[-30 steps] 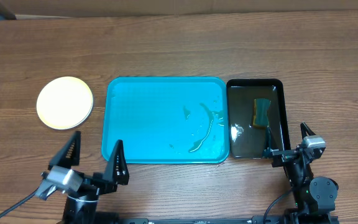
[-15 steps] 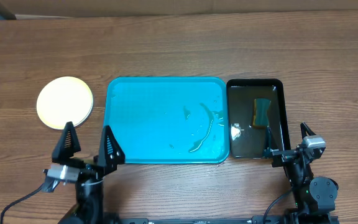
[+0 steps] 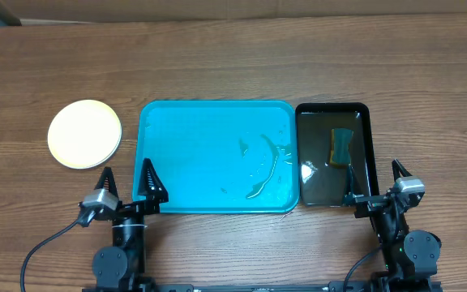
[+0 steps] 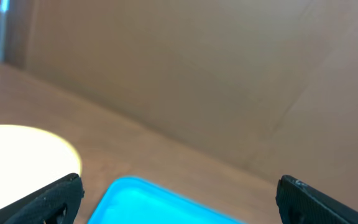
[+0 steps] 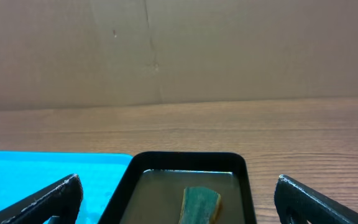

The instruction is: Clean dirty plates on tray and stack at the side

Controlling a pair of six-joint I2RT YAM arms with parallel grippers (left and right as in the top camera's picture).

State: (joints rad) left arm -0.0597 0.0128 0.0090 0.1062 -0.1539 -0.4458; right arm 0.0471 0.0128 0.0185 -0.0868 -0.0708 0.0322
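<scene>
Brown wood-grain table (image 3: pixel 233 57) fills the overhead view, with a plain cardboard wall (image 4: pixel 166 74) behind it in both wrist views.

At the middle of the table lies the blue tray (image 3: pixel 193 154), long side running left to right. Wet streaks (image 3: pixel 266 162) mark its floor toward the right.

The plates (image 3: pixel 84 134) sit on the table left of the tray, near it but apart from it. A pale yellow plate is on top, and a thin white edge shows under its right side. How many lie beneath, I cannot tell.

Just beside the tray's right edge is a black tray (image 3: pixel 332 105) holding murky water. A sponge (image 3: pixel 342 147) rests in its far half.

My left pincer (image 3: pixel 126 168) hangs at the near left corner of the tray, jaws spread wide, holding nothing. One finger is over the bare table, the other over the tray's left rim. Through its camera I see the plates at the left edge and the tray between my fingers.

My right pincer (image 3: pixel 373 182) hangs at the near right corner of the black tray, jaws also spread wide and empty. Its camera looks across the black tray to the sponge.
</scene>
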